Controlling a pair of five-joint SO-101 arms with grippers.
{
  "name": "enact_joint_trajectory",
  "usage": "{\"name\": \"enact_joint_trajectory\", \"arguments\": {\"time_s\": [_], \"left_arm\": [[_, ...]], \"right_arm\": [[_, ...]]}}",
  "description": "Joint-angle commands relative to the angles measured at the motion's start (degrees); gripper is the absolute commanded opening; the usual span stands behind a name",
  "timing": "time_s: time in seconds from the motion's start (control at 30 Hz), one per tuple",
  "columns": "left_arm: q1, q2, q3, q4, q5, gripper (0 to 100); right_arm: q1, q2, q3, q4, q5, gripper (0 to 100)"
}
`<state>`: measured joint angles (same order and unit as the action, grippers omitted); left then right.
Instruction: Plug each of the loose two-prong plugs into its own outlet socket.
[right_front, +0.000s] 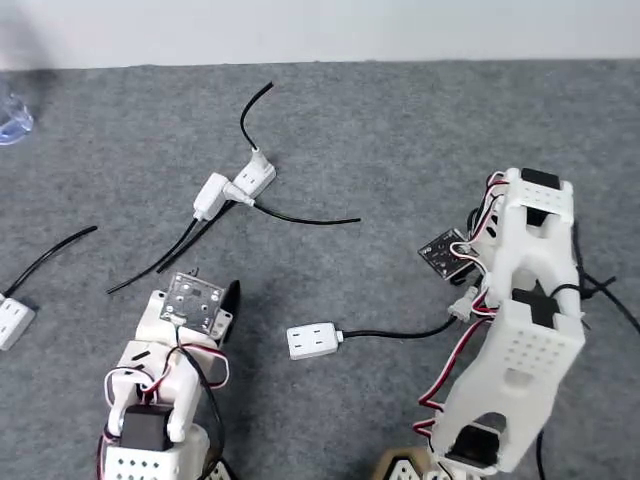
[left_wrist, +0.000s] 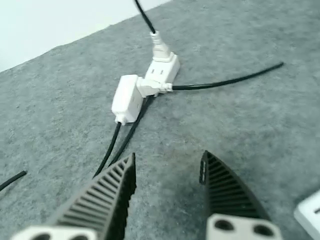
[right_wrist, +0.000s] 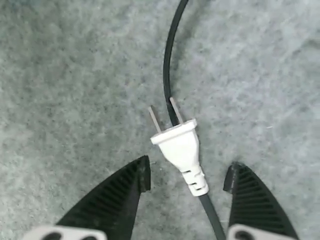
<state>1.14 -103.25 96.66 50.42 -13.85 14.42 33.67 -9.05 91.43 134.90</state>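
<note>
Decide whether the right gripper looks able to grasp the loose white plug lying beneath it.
Probably yes: the right gripper is open and straddles the plug, which lies free on the grey mat; nothing appears to block it.

On the grey table (right_front: 400, 130), a white socket (right_front: 310, 341) lies at 6 o'clock. Its black cable (right_front: 395, 333) runs off to the right arm (right_front: 520, 340), which stands at 4 o'clock. At 11 o'clock a socket pair (right_front: 211, 196) lies close together, with black leads (right_front: 300, 219) spreading from it. An edge socket (right_front: 12, 322) sits at 8 o'clock. The left arm (right_front: 160, 400) stands at 7 o'clock, its tip pointing to 12 o'clock.
</note>
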Motion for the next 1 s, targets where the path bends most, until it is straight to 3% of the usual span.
{"name": "enact_joint_trajectory", "arguments": {"time_s": [0.0, 0.17, 0.43, 0.63, 0.97], "left_arm": [[0.6, -0.5, -0.2, 1.0, -1.5, 20], [0.6, -0.5, -0.2, 1.0, -1.6, 20], [0.6, -0.5, -0.2, 1.1, -1.8, 20], [0.6, -0.5, -0.2, 1.1, -1.8, 20], [0.7, -0.5, -0.2, 1.1, -1.8, 20]], "right_arm": [[-1.3, 2.0, -0.9, -0.5, 0.5, 21.6], [-1.0, 2.6, -0.9, 0.7, -2.0, 0.2], [-1.5, 1.1, -1.7, 1.1, -4.3, 0.8], [-2.9, -9.7, -2.8, 9.3, -4.5, 0.8], [-10.1, -18.2, -2.7, 10.5, -18.9, 0.8]]}}
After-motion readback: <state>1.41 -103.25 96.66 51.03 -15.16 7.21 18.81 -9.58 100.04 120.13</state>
